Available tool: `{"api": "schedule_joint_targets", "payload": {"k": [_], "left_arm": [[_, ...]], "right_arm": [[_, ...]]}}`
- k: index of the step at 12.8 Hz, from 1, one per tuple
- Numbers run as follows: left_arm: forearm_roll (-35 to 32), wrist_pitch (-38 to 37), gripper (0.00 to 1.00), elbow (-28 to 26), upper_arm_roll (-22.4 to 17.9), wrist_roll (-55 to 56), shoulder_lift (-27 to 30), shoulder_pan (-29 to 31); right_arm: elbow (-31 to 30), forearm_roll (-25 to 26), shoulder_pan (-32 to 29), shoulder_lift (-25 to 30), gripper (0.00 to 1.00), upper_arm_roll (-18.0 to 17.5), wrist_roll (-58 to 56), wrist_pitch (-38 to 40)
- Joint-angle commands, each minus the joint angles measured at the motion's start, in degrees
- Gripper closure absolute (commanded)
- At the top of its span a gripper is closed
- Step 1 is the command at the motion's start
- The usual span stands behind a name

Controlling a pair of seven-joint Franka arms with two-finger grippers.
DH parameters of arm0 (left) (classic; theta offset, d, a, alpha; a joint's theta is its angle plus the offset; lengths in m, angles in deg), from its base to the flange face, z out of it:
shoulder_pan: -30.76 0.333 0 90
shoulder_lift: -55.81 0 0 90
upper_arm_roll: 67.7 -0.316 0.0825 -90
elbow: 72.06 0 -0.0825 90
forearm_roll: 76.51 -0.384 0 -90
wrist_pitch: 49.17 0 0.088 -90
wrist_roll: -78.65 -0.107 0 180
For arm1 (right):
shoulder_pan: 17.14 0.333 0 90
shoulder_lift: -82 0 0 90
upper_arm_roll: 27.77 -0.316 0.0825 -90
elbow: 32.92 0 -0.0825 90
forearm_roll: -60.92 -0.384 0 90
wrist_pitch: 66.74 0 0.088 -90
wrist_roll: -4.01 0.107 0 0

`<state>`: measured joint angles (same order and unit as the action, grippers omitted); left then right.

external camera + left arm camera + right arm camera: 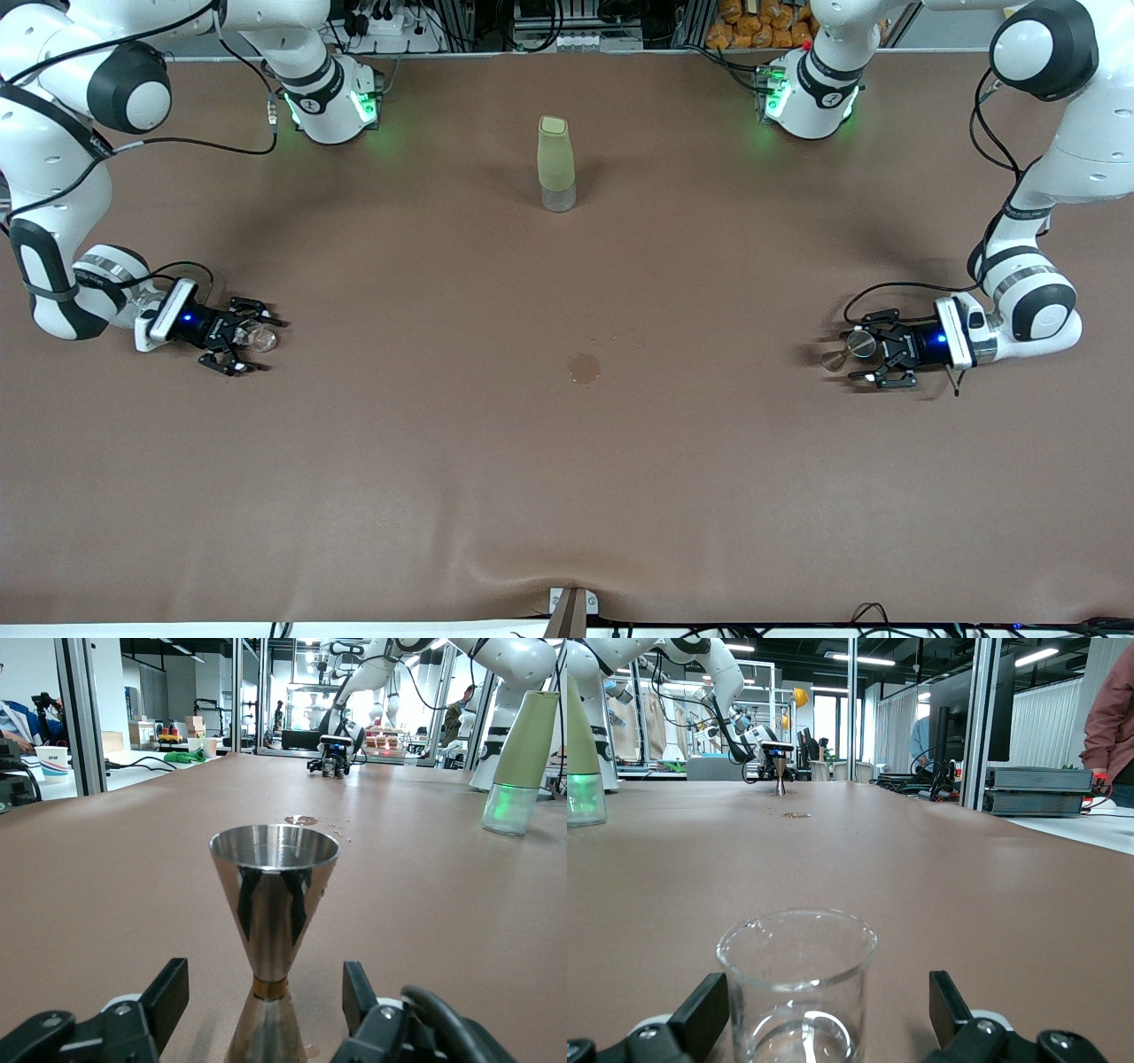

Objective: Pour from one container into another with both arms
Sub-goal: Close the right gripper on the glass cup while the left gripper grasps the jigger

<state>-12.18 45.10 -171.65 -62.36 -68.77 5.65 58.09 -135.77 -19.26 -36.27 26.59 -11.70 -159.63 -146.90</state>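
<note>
**Getting ready to grab both cups**

We put our right gripper (241, 347) around the glass cup (796, 985), fingers apart, not squeezing. Our left gripper (873, 356) sits open around the metal jigger (274, 904). Next we should close and lift. The jigger looks empty; the cup may hold a little water.

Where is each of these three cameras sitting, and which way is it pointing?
Front view: high across the table, looking down at both arms, the left gripper around the metal jigger, the right gripper around the glass cup.
Left wrist view: low on the left arm, looking past the jigger; open black fingers show.
Right wrist view: low on the right arm, looking past the cup; open fingers show.
Shared: both wrist views catch the pale-green bottle and the other arm's gripper.
</note>
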Motion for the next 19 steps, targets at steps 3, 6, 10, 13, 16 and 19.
{"api": "schedule_joint_targets", "payload": {"k": [3, 6, 10, 13, 16, 19], "left_arm": [[1.41, -1.19, 0.31, 1.07, 0.21, -1.29, -0.82, -0.09], [1.5, -1.19, 0.33, 1.07, 0.12, -1.38, -0.9, 0.0], [1.5, -1.19, 0.4, 1.07, 0.12, -1.38, -0.9, -0.09], [1.5, -1.19, 0.45, 1.07, 0.12, -1.38, -0.99, -0.09], [1.5, -1.19, 0.57, 1.15, 0.12, -1.29, -0.99, -0.09], [1.49, -1.19, 0.67, 1.16, 0.12, -1.2, -0.9, 0.0]], "right_arm": [[-1.39, -3.49, 1.37, -2.16, 0.41, -0.95, -20.14, 0.26], [-1.47, -3.67, 1.81, -2.25, 1.0, -1.04, -19.53, 0.09], [-1.47, -3.84, 2.78, -2.16, 1.0, -1.74, -19.26, 0.09], [-1.47, -3.84, 5.15, -1.46, 1.0, -1.83, -11.12, 0.17], [-1.39, -3.76, 8.66, 0.64, 1.0, -1.83, -3.12, 0.53], [-1.47, -3.67, 11.91, 3.8, 1.0, -1.83, 4.0, 0.7]]}}
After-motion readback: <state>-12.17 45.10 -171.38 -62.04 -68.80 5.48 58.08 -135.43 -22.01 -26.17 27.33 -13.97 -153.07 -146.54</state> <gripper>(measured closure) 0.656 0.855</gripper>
